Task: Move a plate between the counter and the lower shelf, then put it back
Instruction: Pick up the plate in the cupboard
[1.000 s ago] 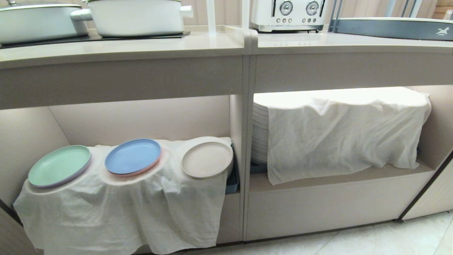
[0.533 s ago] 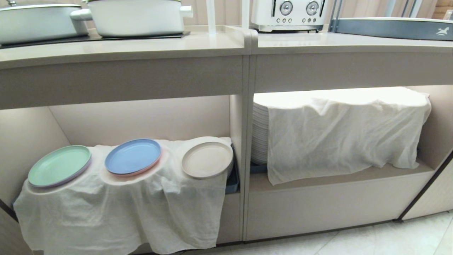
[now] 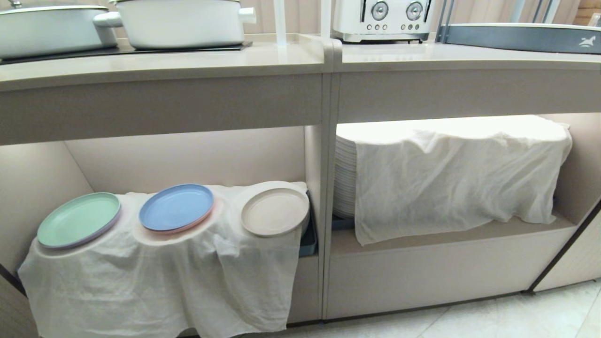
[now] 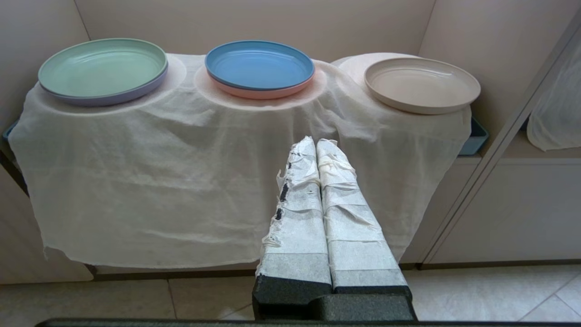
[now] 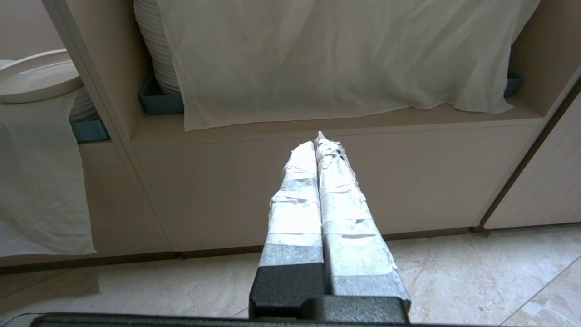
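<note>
The cream plate point(image 3: 274, 211) point(image 4: 422, 84) rests on a cloth-draped stack at the right end of the lower shelf point(image 3: 197, 155), beside the bay's dividing wall. The counter point(image 3: 164, 63) runs above it. My left gripper point(image 4: 316, 141) is shut and empty, held out in front of the hanging cloth, short of the plates and below them. My right gripper point(image 5: 317, 140) is shut and empty too, facing the front panel under the right bay. Neither arm shows in the head view.
A mint-green plate point(image 3: 79, 219) and a blue plate point(image 3: 176, 207) sit on the same white cloth point(image 3: 155, 277). The right bay holds a tall white plate stack point(image 3: 346, 176) under a cloth. White pots point(image 3: 181, 21) and a toaster point(image 3: 381, 19) stand on the counter.
</note>
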You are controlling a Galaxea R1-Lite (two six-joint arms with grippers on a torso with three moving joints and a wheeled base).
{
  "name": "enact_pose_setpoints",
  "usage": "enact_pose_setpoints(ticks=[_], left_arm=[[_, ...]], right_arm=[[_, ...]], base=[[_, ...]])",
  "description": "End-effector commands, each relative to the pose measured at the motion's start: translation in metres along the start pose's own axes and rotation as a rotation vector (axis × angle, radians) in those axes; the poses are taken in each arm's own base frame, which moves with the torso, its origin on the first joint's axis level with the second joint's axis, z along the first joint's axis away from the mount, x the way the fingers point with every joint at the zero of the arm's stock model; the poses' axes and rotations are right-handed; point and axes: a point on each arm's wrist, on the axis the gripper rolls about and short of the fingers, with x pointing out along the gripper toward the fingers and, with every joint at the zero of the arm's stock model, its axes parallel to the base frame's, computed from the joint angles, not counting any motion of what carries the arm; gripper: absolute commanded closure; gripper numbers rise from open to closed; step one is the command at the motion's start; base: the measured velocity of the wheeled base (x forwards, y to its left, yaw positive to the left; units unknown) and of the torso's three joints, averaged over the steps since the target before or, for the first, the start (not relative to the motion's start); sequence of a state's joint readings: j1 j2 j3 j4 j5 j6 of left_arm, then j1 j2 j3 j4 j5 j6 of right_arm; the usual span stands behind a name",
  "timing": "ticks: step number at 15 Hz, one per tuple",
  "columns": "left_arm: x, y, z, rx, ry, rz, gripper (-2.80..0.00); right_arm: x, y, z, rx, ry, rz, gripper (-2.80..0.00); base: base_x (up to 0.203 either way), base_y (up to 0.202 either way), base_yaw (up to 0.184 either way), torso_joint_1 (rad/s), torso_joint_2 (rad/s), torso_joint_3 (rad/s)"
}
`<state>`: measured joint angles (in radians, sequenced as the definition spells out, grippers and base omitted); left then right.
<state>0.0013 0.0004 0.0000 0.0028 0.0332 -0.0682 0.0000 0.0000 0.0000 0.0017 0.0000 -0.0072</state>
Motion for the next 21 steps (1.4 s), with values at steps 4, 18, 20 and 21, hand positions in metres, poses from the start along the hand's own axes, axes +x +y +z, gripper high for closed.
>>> enact_pose_setpoints(ticks=[4, 18, 20, 21], left_arm=[[0.000, 0.000, 0.000, -0.001, 0.001, 0.001, 0.00], [-0.006, -0.005, 0.025, 0.098, -0.093, -0.161, 0.00], [-0.003, -0.007, 0.040, 0.100, -0.068, -0.201, 0.00], [0.001, -0.008, 0.048, 0.099, -0.042, -0.207, 0.00]], right_arm=[[0.000, 0.000, 0.000, 0.000, 0.000, 0.000, 0.00], [0.000, 0.000, 0.000, 0.000, 0.000, 0.000, 0.00], [0.000, 0.000, 0.000, 0.000, 0.000, 0.000, 0.00], [0.000, 0.000, 0.000, 0.000, 0.000, 0.000, 0.00]], base=[[0.000, 0.000, 0.000, 0.000, 0.00, 0.000], [0.000, 0.000, 0.000, 0.000, 0.00, 0.000], [0.000, 0.000, 0.000, 0.000, 0.00, 0.000], [0.000, 0.000, 0.000, 0.000, 0.00, 0.000]])
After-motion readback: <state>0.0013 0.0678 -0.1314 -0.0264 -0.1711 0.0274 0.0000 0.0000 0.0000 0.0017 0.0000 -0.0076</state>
